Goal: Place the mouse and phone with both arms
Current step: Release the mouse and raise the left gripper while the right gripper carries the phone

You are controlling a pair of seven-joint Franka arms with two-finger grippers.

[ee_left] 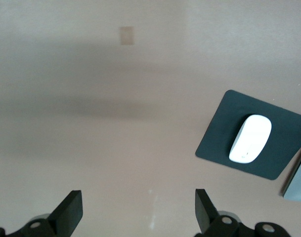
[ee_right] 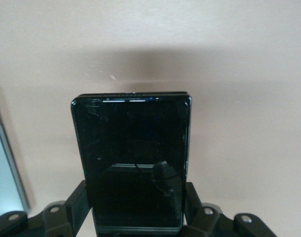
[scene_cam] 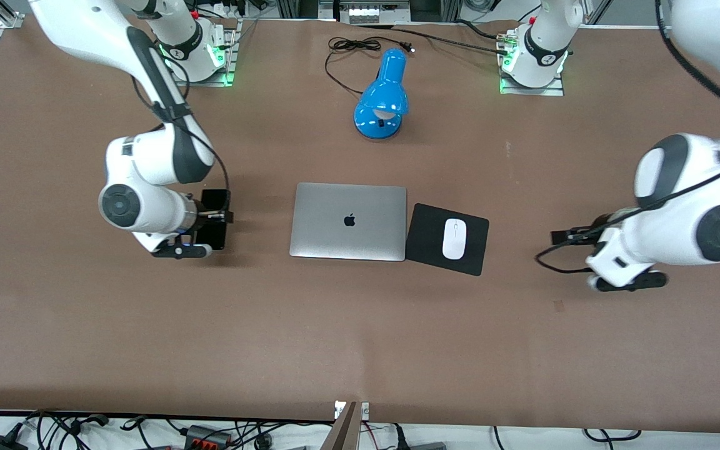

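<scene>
Between the right gripper's (ee_right: 135, 217) fingers (ee_right: 77, 200): the phone (ee_right: 133, 163), one finger on each long edge, clamped near its lower end; most of the phone juts out past the fingertips, glossy face up. In the front view the right gripper (scene_cam: 213, 219) sits over bare table (scene_cam: 360, 337) toward the right arm's end, just beside the laptop (scene_cam: 349, 221); much of the phone (scene_cam: 215, 201) shows there past the wrist.

Left gripper (ee_left: 138, 215): fingers (ee_left: 70, 210) spread wide, nothing between them, only bare table below the gap. Mouse (ee_left: 250, 138) lies well outside the fingers, off to one side, on the mouse pad (ee_left: 224, 133). Front view: left gripper (scene_cam: 575, 236) over the table toward the left arm's end; mouse (scene_cam: 454, 238) rests on the pad (scene_cam: 425, 237), which touches the laptop. Blue lamp (scene_cam: 384, 97) farther from the camera than the laptop.
</scene>
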